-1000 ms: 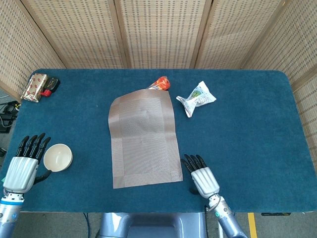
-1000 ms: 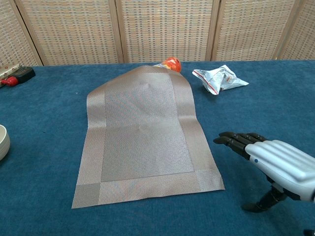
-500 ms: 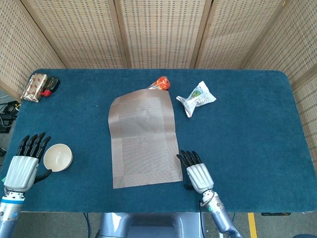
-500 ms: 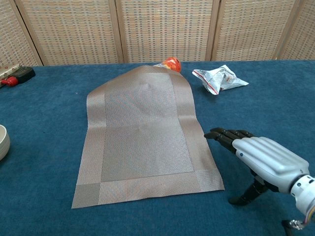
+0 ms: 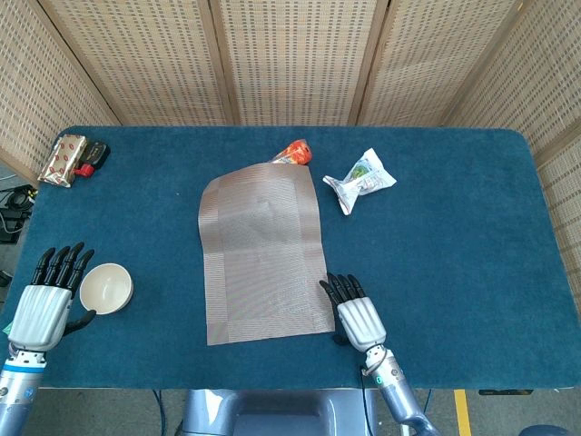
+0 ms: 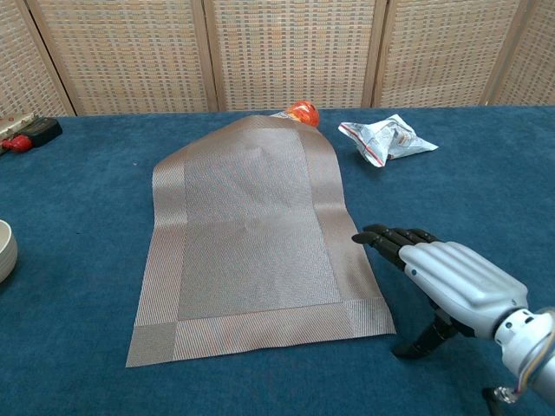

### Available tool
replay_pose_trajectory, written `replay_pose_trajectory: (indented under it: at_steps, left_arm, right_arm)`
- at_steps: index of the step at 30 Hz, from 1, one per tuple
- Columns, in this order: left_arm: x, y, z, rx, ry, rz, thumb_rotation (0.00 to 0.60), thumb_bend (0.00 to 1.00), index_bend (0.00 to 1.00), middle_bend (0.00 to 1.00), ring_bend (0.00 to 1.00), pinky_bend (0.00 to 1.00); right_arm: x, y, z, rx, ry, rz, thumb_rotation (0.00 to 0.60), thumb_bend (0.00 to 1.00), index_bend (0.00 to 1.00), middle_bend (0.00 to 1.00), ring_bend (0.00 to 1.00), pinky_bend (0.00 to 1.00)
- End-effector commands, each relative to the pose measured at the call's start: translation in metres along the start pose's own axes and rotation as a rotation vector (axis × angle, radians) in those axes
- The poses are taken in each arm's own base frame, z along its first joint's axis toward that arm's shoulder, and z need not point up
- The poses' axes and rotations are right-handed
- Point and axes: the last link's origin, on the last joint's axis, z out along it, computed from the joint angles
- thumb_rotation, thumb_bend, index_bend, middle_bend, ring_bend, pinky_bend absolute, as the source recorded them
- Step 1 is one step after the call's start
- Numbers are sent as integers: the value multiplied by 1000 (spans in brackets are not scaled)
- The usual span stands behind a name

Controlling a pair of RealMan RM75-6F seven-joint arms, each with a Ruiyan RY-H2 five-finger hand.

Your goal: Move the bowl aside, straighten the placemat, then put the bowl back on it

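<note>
A cream bowl [image 5: 106, 287] [image 6: 4, 251] sits on the blue table at the front left, off the placemat. The brown woven placemat [image 5: 263, 257] [image 6: 251, 238] lies in the middle, slightly skewed, its far edge curled over an orange packet. My left hand [image 5: 47, 296] hovers open just left of the bowl, fingers straight, thumb near the bowl's near side. My right hand [image 5: 356, 312] [image 6: 447, 279] is open and flat, its fingertips [image 6: 371, 235] at the placemat's right edge near the front right corner.
An orange packet [image 5: 295, 153] [image 6: 301, 113] lies at the placemat's far edge. A crumpled white wrapper [image 5: 361, 178] [image 6: 387, 138] sits right of it. A gold snack pack [image 5: 62, 159] and a red-black item [image 5: 91, 159] lie at the far left corner.
My right hand has slid left toward the placemat's right edge. The left hand has stayed still beside the bowl; the bowl and placemat have not moved.
</note>
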Motion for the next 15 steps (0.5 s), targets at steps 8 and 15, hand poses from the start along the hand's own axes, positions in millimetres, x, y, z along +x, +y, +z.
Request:
replay_pose_trajectory:
  at_steps: [8, 15]
  left_arm:
    - [0, 0, 0, -4, 5, -8, 600, 35, 0, 0, 0, 0]
    - [0, 1, 0, -7, 0, -11, 600, 36, 0, 0, 0, 0]
  right_arm:
    - [-1, -7, 0, 27, 33, 22, 600, 476, 63, 0, 0, 0]
    - [0, -9, 1, 20, 24, 17, 600, 572, 71, 0, 0, 0]
